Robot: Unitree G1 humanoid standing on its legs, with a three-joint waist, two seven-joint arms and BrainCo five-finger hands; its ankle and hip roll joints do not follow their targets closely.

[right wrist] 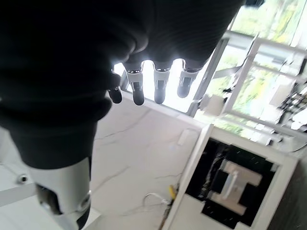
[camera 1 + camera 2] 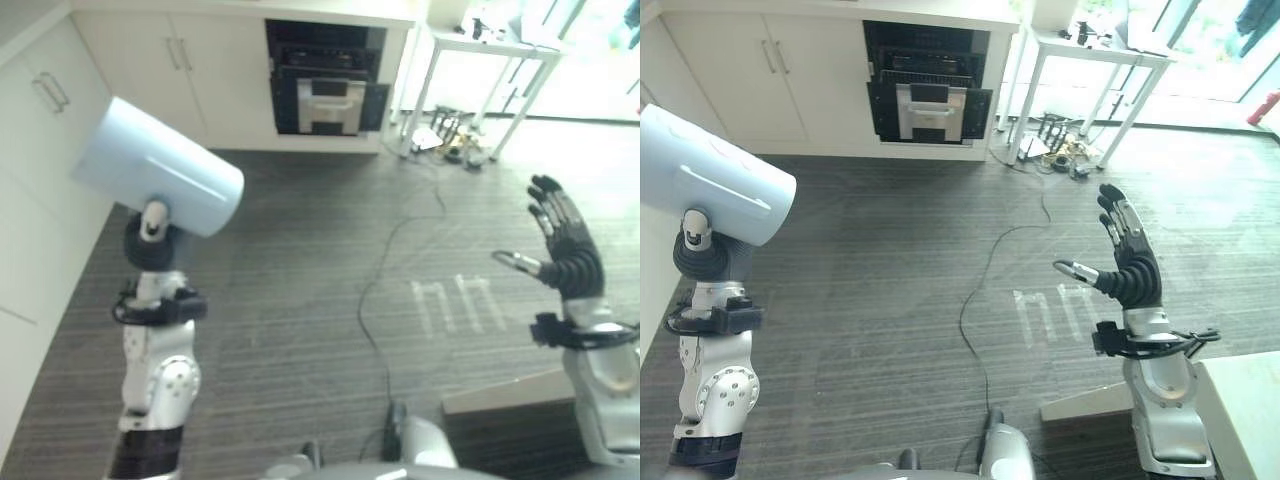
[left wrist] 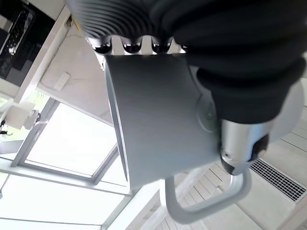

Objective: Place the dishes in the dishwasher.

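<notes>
The left hand (image 3: 240, 72) had its fingers (image 3: 129, 47) and thumb curled round a pale blue mug (image 2: 158, 166), whose handle (image 3: 211, 203) showed clear of the grip in the left wrist view. The mug was held tilted at the upper left of the frame, raised above the dark striped floor (image 2: 300, 270). The right hand (image 2: 1127, 262), at centre right of the frame, was raised with fingers straight and spread, holding nothing. The dishwasher (image 2: 322, 78), its dark front set among the white cabinets (image 2: 170, 70), stood at the top centre, well apart from both hands. By this evidence the dish was in hand but not yet delivered; the approach, loading and release appeared to remain.
</notes>
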